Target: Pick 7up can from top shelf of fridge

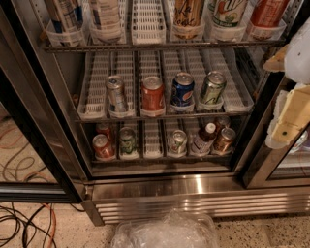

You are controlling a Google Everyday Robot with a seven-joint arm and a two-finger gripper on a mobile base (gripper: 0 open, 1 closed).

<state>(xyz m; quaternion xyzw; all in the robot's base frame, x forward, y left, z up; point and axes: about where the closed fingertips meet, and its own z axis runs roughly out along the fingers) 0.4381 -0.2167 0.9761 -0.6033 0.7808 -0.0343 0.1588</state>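
The 7up can (pixel 228 12) is standing upright at the front of the top shelf (pixel 145 47) of the fridge (pixel 193 186), in a lane towards the right. It is sitting between a gold-brown can (pixel 188 12) on its left and a red can (pixel 266 12) on its right. Only its lower body is showing: white-silver, with green lettering and a small red-orange mark, its foot sitting behind a clear front stop. The pincer (pixel 290 114) is hanging at the right edge of the view, in front of the right door frame. It is sitting lower than the can and to its right, well apart from it and touching nothing, and it is open. One shelf down, a silver can (pixel 116 93), another red one (pixel 153 93), a blue can (pixel 182 89) and a greenish can (pixel 212 87) are standing in a row.
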